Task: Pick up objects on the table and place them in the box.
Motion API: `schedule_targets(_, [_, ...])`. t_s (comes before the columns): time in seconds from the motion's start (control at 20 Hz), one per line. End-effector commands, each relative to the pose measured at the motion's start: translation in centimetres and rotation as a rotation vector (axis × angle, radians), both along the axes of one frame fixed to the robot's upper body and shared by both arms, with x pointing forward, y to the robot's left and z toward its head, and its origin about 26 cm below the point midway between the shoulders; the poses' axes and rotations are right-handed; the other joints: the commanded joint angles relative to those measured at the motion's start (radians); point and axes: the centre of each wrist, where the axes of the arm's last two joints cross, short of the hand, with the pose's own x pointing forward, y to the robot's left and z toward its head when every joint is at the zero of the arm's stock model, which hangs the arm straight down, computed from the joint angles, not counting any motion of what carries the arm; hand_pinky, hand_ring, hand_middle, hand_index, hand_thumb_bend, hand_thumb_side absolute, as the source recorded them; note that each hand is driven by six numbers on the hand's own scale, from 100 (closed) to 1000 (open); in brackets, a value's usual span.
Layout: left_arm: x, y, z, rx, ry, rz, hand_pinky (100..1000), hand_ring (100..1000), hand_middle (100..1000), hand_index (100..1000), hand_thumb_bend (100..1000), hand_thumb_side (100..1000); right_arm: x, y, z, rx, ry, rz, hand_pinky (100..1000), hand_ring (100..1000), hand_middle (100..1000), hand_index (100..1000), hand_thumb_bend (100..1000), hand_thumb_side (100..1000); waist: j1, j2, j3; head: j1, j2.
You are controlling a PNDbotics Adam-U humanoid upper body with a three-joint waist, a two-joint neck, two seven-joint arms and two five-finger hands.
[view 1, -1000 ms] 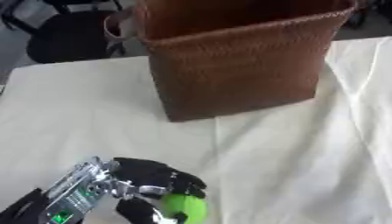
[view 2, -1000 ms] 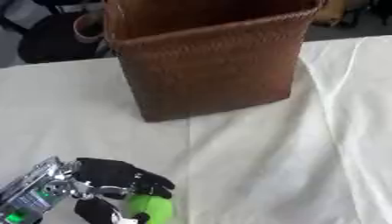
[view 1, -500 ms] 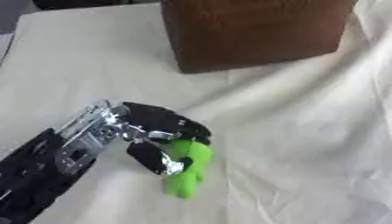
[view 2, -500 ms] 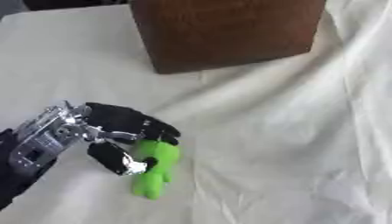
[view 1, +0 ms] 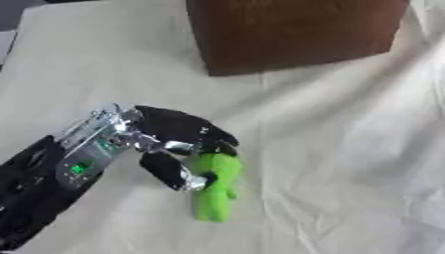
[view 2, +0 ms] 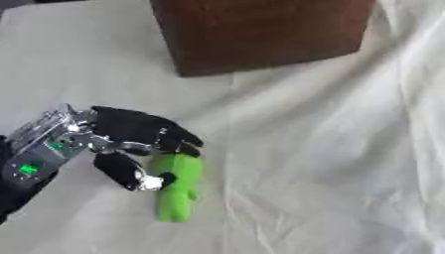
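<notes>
Green and soft-looking, a small plush toy [view 1: 214,186] is pinched at its upper end by the left hand [view 1: 178,144], fingers and thumb curled round it, at seven o'clock on the cloth-covered tabletop [view 1: 347,163]. Its lower end hangs close to the cloth. Light, limp handling is expected; the thicker body seems the surer hold. The brown woven box [view 1: 291,32] stands at twelve o'clock.
</notes>
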Motion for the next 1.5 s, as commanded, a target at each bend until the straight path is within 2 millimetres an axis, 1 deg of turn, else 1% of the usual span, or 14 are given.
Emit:
schedule_targets(0.05, [0.0,0.6,1.1,0.133,-0.011,-0.11,1000,1000,1000,1000,162,949,-0.1,0.0,0.5,-0.009,-0.017,0.001,689,596,703,596,100,1000,-0.004,-0.017,-0.001,-0.001,0.002])
schedule_targets(0.25, [-0.2,0.6,1.5,0.16,-0.032,-0.124,1000,1000,1000,1000,193,943,-0.1,0.1,0.5,-0.007,-0.016,0.001,688,597,703,594,100,1000,-0.003,-0.014,-0.004,-0.002,-0.005])
schedule_targets(0.3, [-0.2,0.6,1.6,0.168,-0.04,-0.13,1000,1000,1000,1000,264,935,-0.1,0.2,0.5,-0.006,-0.016,0.002,687,596,703,594,100,1000,-0.003,-0.012,-0.005,-0.003,-0.023])
schedule_targets(0.35, [-0.3,0.6,1.7,0.176,-0.051,-0.137,1000,1000,1000,1000,264,935,-0.1,0.2,0.5,-0.006,-0.015,0.002,687,596,703,594,100,1000,-0.003,-0.011,-0.005,-0.004,-0.035])
schedule_targets(0.4, [-0.4,0.5,1.9,0.186,-0.065,-0.146,1000,1000,1000,1000,310,941,-0.1,0.2,0.5,-0.006,-0.014,0.001,686,596,703,594,100,1000,-0.003,-0.009,-0.006,-0.008,-0.056])
schedule_targets(0.5, [-0.5,0.4,2.1,0.206,-0.095,-0.168,1000,1000,1000,1000,323,945,0.0,0.3,0.6,-0.006,-0.012,0.001,686,596,704,594,100,1000,-0.002,-0.007,-0.007,-0.016,-0.087])
schedule_targets(0.65, [-0.7,0.3,2.2,0.222,-0.123,-0.196,1000,1000,1000,1000,328,944,0.0,0.4,0.6,-0.005,-0.012,0.0,686,596,704,594,100,1000,-0.002,-0.004,-0.009,-0.023,-0.123])
schedule_targets(0.75, [-0.7,0.3,2.2,0.225,-0.132,-0.206,1000,1000,1000,1000,330,943,0.0,0.4,0.7,-0.002,-0.013,-0.002,685,596,703,592,100,1000,-0.002,-0.004,-0.01,-0.024,-0.135])
schedule_targets(0.95, [-0.5,0.3,1.9,0.235,-0.13,-0.219,1000,1000,1000,1000,335,944,0.0,0.4,0.7,0.003,-0.013,-0.004,684,596,702,591,100,1000,-0.001,-0.003,-0.012,-0.024,-0.141])
schedule_targets(1.0, [-0.5,0.3,1.9,0.243,-0.127,-0.224,1000,1000,1000,1000,380,928,0.0,0.4,0.7,0.004,-0.013,-0.004,683,595,702,593,100,1000,-0.001,-0.003,-0.013,-0.024,-0.142])
schedule_targets(1.1, [-0.5,0.3,2.0,0.264,-0.127,-0.238,1000,1000,1000,1000,393,924,0.0,0.4,0.7,0.006,-0.01,-0.005,683,595,701,592,100,1000,0.0,-0.003,-0.013,-0.024,-0.142])
schedule_targets(1.25, [-0.5,0.4,2.7,0.282,-0.15,-0.252,1000,1000,1000,1000,414,934,0.0,0.5,0.7,0.005,-0.008,-0.004,683,595,701,592,100,1000,0.0,-0.003,-0.012,-0.023,-0.137])
schedule_targets(1.3, [-0.6,0.5,3.0,0.285,-0.16,-0.255,1000,1000,1000,1000,439,928,0.0,0.5,0.7,0.004,-0.007,-0.003,683,595,700,592,100,1000,0.0,-0.003,-0.012,-0.023,-0.134])
schedule_targets(1.5, [-1.0,0.6,4.3,0.317,-0.221,-0.275,1000,1000,1000,1000,473,922,0.1,0.6,0.7,0.001,-0.002,0.002,682,594,700,592,100,1000,0.002,-0.002,-0.011,-0.016,-0.114])
